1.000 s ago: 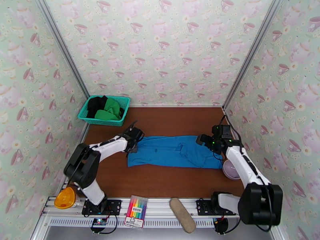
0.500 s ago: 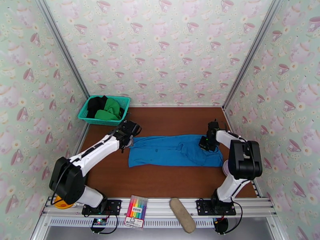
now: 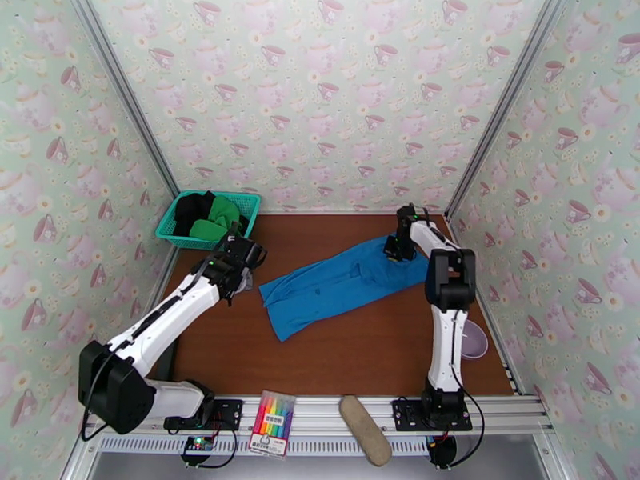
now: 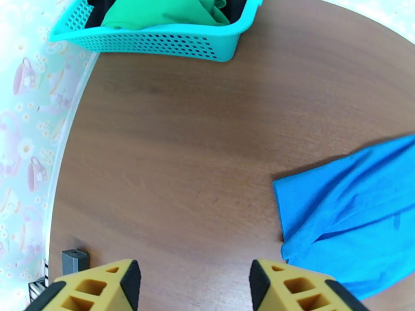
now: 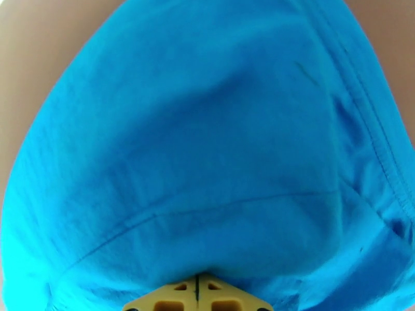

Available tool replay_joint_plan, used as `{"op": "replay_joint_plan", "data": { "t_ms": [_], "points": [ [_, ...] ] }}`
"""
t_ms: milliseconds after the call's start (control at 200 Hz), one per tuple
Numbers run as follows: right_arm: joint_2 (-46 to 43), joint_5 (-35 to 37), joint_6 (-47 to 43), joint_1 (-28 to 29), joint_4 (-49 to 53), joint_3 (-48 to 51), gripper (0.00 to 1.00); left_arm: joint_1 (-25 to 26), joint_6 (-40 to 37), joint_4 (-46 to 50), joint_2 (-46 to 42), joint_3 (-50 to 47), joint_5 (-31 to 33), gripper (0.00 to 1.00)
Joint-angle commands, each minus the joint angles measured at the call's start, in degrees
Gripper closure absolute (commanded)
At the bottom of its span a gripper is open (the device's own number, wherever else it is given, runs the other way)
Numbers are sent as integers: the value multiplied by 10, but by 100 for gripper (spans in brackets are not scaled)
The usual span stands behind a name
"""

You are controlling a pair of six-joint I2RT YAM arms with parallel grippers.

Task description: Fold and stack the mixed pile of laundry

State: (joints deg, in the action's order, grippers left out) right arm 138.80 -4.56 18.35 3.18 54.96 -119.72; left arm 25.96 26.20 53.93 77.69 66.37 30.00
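The blue garment [image 3: 340,286], earlier straight across the worktop [image 3: 344,354], now slants, its right end dragged toward the far right corner. The right tool [image 5: 197,292] has clamped onto that end. The left tool [image 4: 194,280] has let go, its jaws apart, off the cloth's left edge.

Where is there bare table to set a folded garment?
Widest: the near strip between the blue garment and the front rail. Smaller: far edge between the basket and the right gripper. Crowded: right edge by the purple bowl.
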Motion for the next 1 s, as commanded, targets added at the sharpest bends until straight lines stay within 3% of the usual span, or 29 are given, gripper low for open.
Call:
{"op": "replay_joint_plan", "data": {
  "t_ms": [0, 110, 225, 306, 426, 581, 731, 851, 892, 917, 997],
  "points": [
    [88, -10, -39, 17, 79, -143, 100, -1, 16, 15, -10, -25, -44, 36],
    [139, -55, -45, 18, 62, -246, 97, -1, 24, 10, -5, -36, -69, 35],
    [114, -86, -66, 20, 12, -233, 93, 0, 26, 1, 4, -38, -98, 33],
    [41, -57, -108, 33, -13, -159, 89, -1, 23, -13, 21, -35, -118, 29],
    [-157, 12, -185, 73, -118, 80, 74, -12, 23, -41, 70, -29, -155, 26],
    [-399, 76, -255, 167, -188, 316, 53, -34, 25, -94, 158, -13, -196, 26],
    [-549, 95, -257, 291, -190, 451, 46, -48, 41, -140, 210, 3, -202, 27],
    [-597, 107, -247, 412, -180, 511, 43, -56, 51, -176, 223, 0, -213, 27],
    [-592, 112, -243, 446, -173, 518, 42, -58, 50, -181, 233, 4, -221, 27],
    [-584, 117, -241, 466, -167, 519, 36, -58, 49, -182, 239, 7, -224, 27],
    [-546, 141, -241, 519, -161, 520, 35, -59, 42, -187, 259, 12, -231, 28]
  ]
}}
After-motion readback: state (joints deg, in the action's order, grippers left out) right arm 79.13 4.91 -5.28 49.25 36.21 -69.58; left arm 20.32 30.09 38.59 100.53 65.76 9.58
